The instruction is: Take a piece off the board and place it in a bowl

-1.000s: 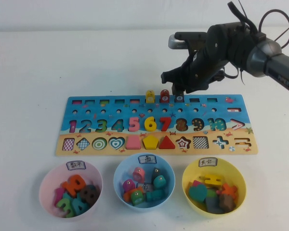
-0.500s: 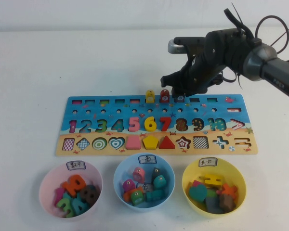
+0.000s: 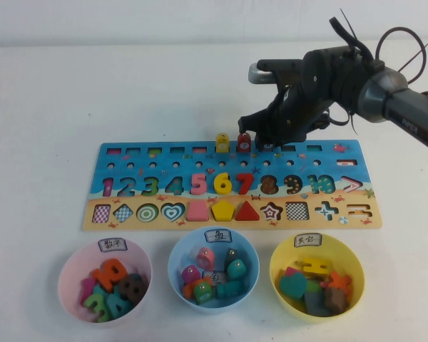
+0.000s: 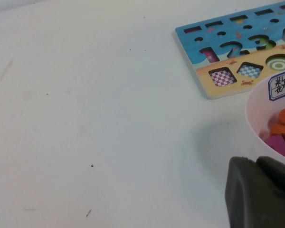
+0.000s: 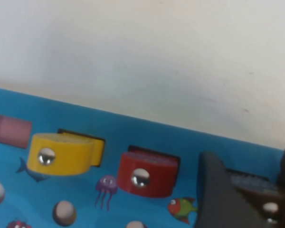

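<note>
Right gripper (image 3: 266,142) sits spread around the piece (image 5: 266,202) at the board's (image 3: 228,187) far edge; it's light, stiff wood, so pinch its flat sides, while the left gripper (image 4: 256,192) stays parked, closed.

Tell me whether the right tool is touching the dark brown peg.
Cannot tell. In the right wrist view the right tool straddles the dark brown peg, fingers open on either side, but neither contact nor gap shows plainly.

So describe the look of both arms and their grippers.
The right arm is black with a grey forearm section bearing small white lettering, black cables looping above it, and a silver-ended bar at the wrist. The right gripper has dark, matte fingers. Of the left gripper, only the dark, closed fingers show.
</note>
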`<state>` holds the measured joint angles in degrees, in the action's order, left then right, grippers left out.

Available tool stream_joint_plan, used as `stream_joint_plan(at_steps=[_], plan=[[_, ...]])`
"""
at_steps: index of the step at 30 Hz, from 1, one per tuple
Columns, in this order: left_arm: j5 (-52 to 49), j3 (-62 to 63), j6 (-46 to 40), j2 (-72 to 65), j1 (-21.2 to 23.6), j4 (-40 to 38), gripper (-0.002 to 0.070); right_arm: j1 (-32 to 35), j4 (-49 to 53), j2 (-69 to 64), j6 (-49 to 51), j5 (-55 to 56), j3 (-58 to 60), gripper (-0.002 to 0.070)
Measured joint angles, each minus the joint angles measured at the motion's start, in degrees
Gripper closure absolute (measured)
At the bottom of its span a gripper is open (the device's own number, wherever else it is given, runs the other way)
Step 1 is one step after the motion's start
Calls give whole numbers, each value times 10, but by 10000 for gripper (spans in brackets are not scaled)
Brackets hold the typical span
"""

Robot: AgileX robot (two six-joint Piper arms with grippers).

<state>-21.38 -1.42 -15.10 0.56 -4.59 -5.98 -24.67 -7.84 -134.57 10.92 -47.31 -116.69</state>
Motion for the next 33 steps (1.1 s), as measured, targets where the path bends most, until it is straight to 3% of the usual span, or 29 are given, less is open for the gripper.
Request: stream_joint_plan(at_steps=[7,33], plan=[[0,0,0,0,0,0,676,0,0,0,0,0,0,470],[0,0,0,0,0,0,676,0,19,30,-2,-21,0,477]])
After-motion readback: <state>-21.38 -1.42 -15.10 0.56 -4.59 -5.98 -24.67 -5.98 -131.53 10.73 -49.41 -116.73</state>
